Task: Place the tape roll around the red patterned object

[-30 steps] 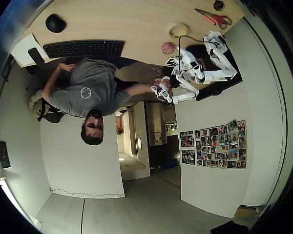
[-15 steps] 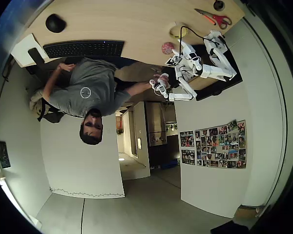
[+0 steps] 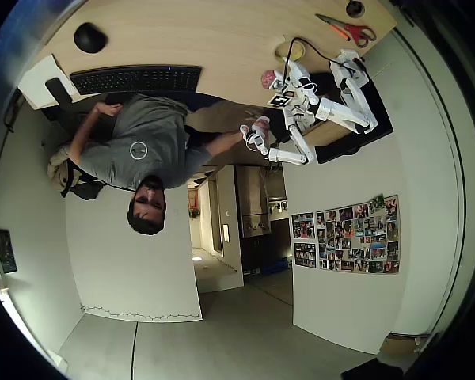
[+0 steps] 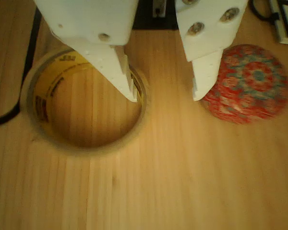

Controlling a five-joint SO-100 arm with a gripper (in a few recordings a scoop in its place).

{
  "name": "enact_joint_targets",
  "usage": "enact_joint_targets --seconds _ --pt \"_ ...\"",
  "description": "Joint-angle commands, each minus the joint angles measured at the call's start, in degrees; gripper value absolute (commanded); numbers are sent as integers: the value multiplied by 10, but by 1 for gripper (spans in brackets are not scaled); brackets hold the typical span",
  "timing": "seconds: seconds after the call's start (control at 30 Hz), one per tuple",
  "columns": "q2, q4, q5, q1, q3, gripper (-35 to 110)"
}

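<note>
Looking down from the wrist view, a pale wooden desk (image 4: 182, 191) carries everything. A flat cream-yellow tape roll (image 4: 38, 120) lies on its side at the left, its wide hole facing up. Just beside it, at the right, sits a small red patterned ball (image 4: 252, 86); the two are near but not touching. The white gripper (image 4: 164, 96) hangs above them with its fingers spread open and holding nothing. The left finger (image 4: 120, 72) points down inside the ring's right wall, while the right finger (image 4: 204, 79) sits outside it, at the ball's left edge. So the ring's near wall lies between the fingers, ready for pinching. In the overhead view the gripper (image 3: 281, 81) is over the desk, beside the ball.
</note>
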Motion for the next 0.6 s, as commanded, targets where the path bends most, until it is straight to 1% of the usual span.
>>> enact_joint_targets --seconds 0.0,0.07,0.23,0.43,0.57 --pt "-5 -9 -4 -5 -1 23" --pt "-10 -10 -4 -4 -5 19" --pt "-24 -12 -4 3 -41 1" --pt "-15 27 -20 11 -72 0" --pt "18 102 -39 20 -131 0"
